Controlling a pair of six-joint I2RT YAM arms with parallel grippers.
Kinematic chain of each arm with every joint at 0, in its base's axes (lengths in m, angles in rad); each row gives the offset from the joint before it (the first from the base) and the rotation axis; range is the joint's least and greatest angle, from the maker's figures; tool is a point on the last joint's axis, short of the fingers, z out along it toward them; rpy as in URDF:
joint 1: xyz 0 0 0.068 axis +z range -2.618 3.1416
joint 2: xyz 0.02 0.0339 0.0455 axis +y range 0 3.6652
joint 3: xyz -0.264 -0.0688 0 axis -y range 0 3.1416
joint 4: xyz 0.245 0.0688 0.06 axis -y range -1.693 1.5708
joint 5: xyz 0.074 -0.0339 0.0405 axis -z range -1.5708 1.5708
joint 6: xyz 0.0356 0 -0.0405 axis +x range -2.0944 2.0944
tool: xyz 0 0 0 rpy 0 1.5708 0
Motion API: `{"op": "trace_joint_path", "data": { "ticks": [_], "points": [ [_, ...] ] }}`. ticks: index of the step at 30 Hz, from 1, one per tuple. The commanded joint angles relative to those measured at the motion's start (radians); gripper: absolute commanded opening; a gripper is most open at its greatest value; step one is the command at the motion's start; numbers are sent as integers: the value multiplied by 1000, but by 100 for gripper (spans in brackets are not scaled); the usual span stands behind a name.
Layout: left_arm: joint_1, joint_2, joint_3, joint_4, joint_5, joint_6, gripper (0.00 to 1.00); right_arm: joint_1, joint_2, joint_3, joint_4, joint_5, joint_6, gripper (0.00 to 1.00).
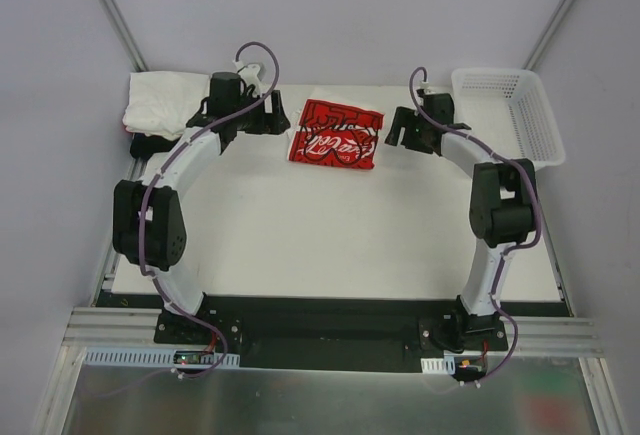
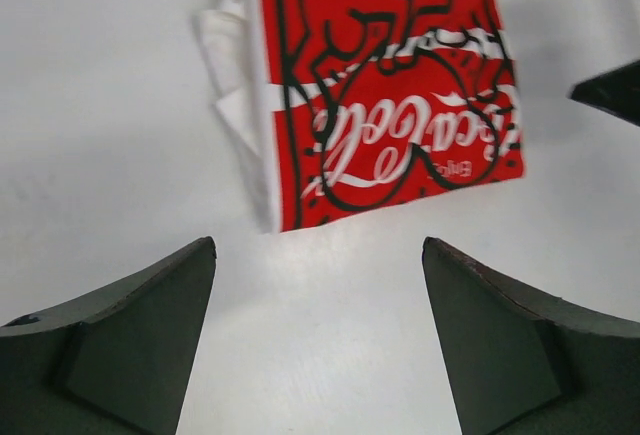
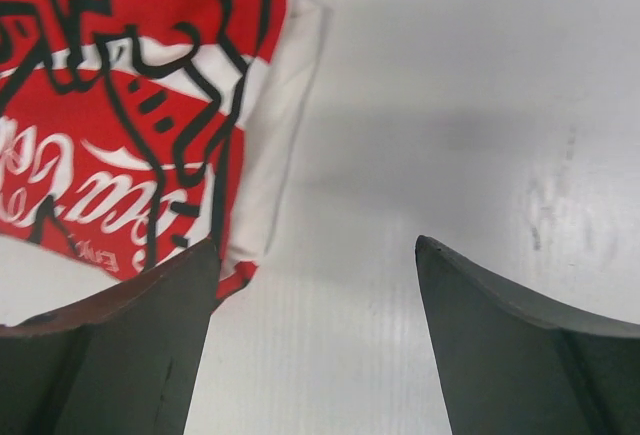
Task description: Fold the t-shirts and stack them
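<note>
Seen from above, left to right: one heap of white shirts [image 1: 160, 100] lies at the far left corner of the table [image 1: 330, 235]; I cannot count the shirts in it. One black cloth [image 1: 150, 145] shows under its near edge. My left gripper [image 1: 280, 120] comes next, then one folded red shirt [image 1: 337, 135] with white lettering at the middle of the far edge. Past it is my right gripper [image 1: 395, 130], and last, one white mesh basket [image 1: 510, 110] at the far right corner.

My two grippers flank the red shirt, one on each side, both pointing toward it. Both stand wide apart and hold nothing.

The left wrist view shows bare table between my fingers [image 2: 130, 345], with the red shirt just beyond them and apart. It also shows a white folded layer [image 2: 235, 85] under the red shirt, sticking out at one side.

The right wrist view shows the shirt's corner right at my left fingertip [image 3: 150, 335]; I cannot tell whether they touch. Heap and basket appear only from above.
</note>
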Motion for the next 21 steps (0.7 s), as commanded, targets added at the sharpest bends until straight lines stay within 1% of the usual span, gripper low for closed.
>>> {"op": "trace_joint_path", "data": {
  "ticks": [1, 2, 4, 5, 7, 8, 9, 11, 12, 14, 16, 17, 19, 21],
  "points": [
    [-22, -78, -33, 2, -347, 108, 84, 23, -10, 104, -98, 241, -93, 82],
    [-30, -81, -36, 0, -367, 156, 84, 22, -16, 97, -95, 232, -95, 82],
    [-48, -85, -36, -1, -402, 182, 84, 19, -36, 75, -53, 226, -74, 82],
    [-54, -88, -40, 0, -408, 223, 85, 22, -45, 33, -2, 226, -68, 82],
    [-62, -102, -52, -9, -395, 245, 85, 22, -67, -4, 42, 225, -59, 82],
    [-65, -111, -60, -9, -396, 262, 85, 23, -71, -35, 97, 193, -36, 82],
    [-68, -117, -74, -12, -399, 273, 87, 25, -73, -41, 107, 192, -33, 82],
    [-70, -140, -92, -14, -340, 305, 89, 34, -67, -35, 104, 186, -49, 82],
    [-70, -147, -97, -14, -318, 311, 90, 40, -68, -22, 98, 206, -51, 82],
    [-71, -167, -109, -14, -237, 326, 90, 74, -79, -11, 81, 322, -142, 82],
    [-77, -182, -115, -14, -198, 335, 91, 104, -94, -15, 81, 376, -184, 83],
    [-91, -186, -121, -14, -200, 354, 91, 112, -107, -26, 101, 411, -198, 83],
    [-105, -202, -125, -14, -230, 368, 91, 117, -140, -57, 121, 409, -210, 83],
    [-125, -213, -129, -12, -291, 377, 91, 115, -185, -78, 142, 396, -203, 83]
  ]
}}
